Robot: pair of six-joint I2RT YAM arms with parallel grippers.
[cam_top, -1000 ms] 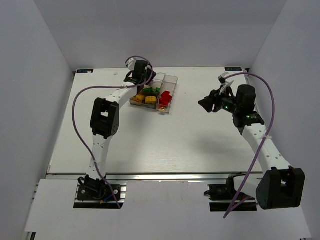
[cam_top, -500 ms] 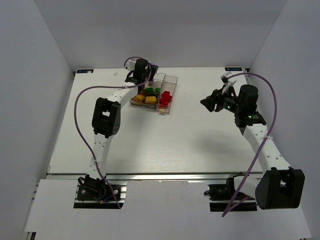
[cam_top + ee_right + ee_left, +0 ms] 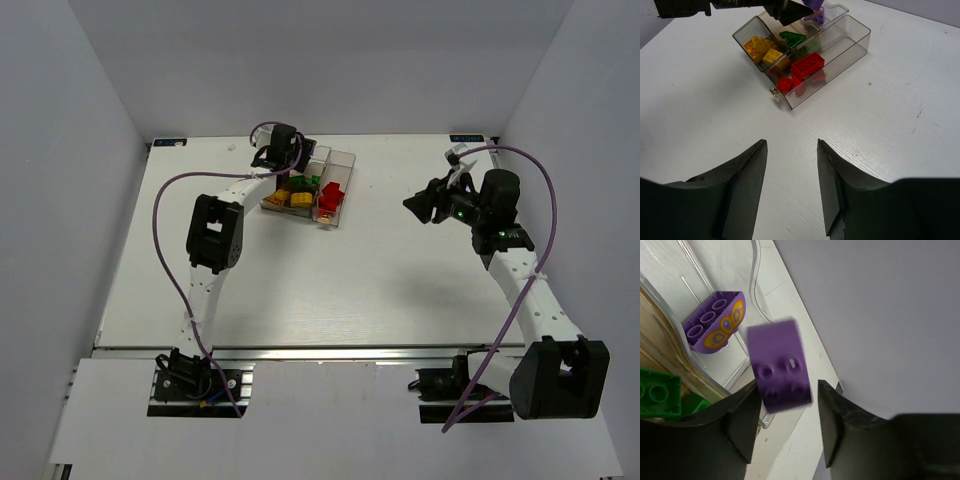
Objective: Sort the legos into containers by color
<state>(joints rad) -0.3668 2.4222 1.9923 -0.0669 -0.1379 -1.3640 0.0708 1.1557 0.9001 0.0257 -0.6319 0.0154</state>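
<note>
Across the overhead view the white surface (image 3: 330, 290) fills most of the frame, with the clear four-part box (image 3: 348, 160) in its upper middle. No loose brick shows outside the box, so I judge the sorting near its end. The step in hand looks like the drop of a last piece into the purple compartment.

At the box's upper left corner the left tool (image 3: 290, 150) hangs over that compartment. Its wrist view shows the fingers parted slightly wider than the purple brick (image 3: 780, 365), which sits just past the tips at the centre of the frame, blurred. A thin gap shows on the brick's right. On its left, brick and finger overlap, so contact is uncertain, but the blur suggests the brick is loose and falling. It is seen against the compartment wall, and I cannot tell whether it is wholly inside. Toward the upper left of that frame a second purple brick (image 3: 715, 322) with a yellow print rests on the compartment floor.

Well apart, at the right of the overhead view, the right tool (image 3: 412, 205) hovers partly open and empty, facing the box. Its camera shows red bricks (image 3: 807, 65) and yellow bricks (image 3: 760, 47) in separate sections.

Next, the left tool probably needs to rise straight clear of the walls once the brick lands inside.
</note>
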